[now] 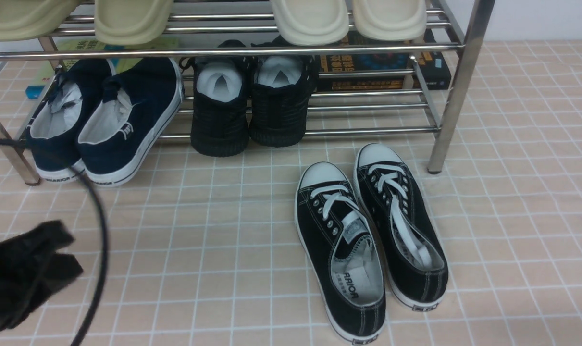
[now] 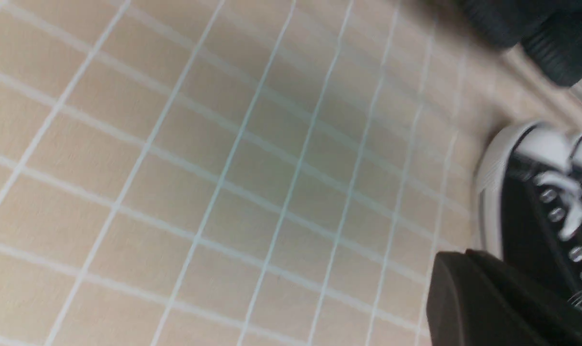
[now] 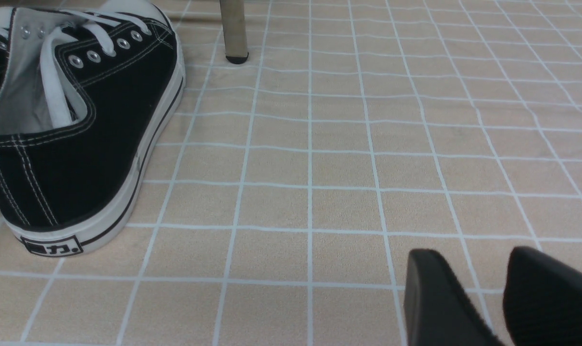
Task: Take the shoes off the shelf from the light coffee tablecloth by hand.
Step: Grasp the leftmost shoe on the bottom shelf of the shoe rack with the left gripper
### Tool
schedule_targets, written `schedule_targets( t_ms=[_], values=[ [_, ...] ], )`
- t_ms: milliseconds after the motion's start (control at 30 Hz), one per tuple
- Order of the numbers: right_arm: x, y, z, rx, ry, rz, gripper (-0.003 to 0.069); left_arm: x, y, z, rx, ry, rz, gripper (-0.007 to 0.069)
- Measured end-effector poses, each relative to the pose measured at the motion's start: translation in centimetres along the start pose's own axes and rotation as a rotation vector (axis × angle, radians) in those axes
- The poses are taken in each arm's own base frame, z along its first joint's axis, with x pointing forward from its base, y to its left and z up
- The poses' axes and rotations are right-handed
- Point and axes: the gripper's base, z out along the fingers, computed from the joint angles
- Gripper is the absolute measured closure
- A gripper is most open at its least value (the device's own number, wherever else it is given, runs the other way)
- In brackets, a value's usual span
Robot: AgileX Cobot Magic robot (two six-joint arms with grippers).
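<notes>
Sitting on the lower tier of the chrome shoe rack (image 1: 367, 47), at its left end, the navy slip-on sneakers (image 1: 146, 108) aren't taken off yet. Heels face the robot and tilt down to the front, w/ white soles at the rack's edge by the light coffee tablecloth (image 1: 223, 230). The two touch side by side, white paper stuffing in both. The outer one is just beside the rack's left front leg. All-black knit shoes (image 1: 247, 115) stand near on the same tier, beige slippers (image 1: 310, 21) on the tier above, books (image 1: 382, 67) behind. Black lace-up sneakers (image 1: 367, 230) lie on the cloth, well apart to the right.

Left gripper (image 1: 55, 254) hovers low at front-left, nearer the navy pair, nothing visible in it. Its fingers are together. Right gripper (image 3: 473, 259): fingers (image 3: 439, 298) spread a little, empty, beside the lace-up pair.

Risks, as I judge:
- A black cable (image 1: 101, 230) loops btwn the left gripper and the navy heels, so a reach could snag it.
- Lifting straight up would knock the upper tier's front rod; the shoe needs pulling out fwd first.
- Pinching inside the opening may catch only paper, so the shoe slips.
- The shoes touch, so pulling one may tip the other.
- The leg crowds the outer shoe, and a finger could hit it.
</notes>
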Motion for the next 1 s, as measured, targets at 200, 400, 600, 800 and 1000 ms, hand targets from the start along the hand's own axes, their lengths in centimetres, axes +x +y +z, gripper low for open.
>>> schedule_targets(
  t_ms=[200,400,600,800,1000],
  values=[
    [0.0,0.0,0.0,0.0,0.0,0.0,0.042,-5.4,-2.7,1.2,-0.134,0.077,0.252,0.0623],
    [0.0,0.0,0.0,0.0,0.0,0.0,0.042,-10.6,-5.4,0.7,-0.221,0.033,0.373,0.062],
    [0.0,0.0,0.0,0.0,0.0,0.0,0.042,-14.3,-4.8,2.4,-0.383,0.177,0.374,0.0617],
    [0.0,0.0,0.0,0.0,0.0,0.0,0.042,-17.7,-1.2,4.0,-0.281,0.264,0.232,0.0613],
    [0.0,0.0,0.0,0.0,0.0,0.0,0.042,-21.0,0.8,4.9,-0.217,0.029,0.068,0.0603]
  ],
)
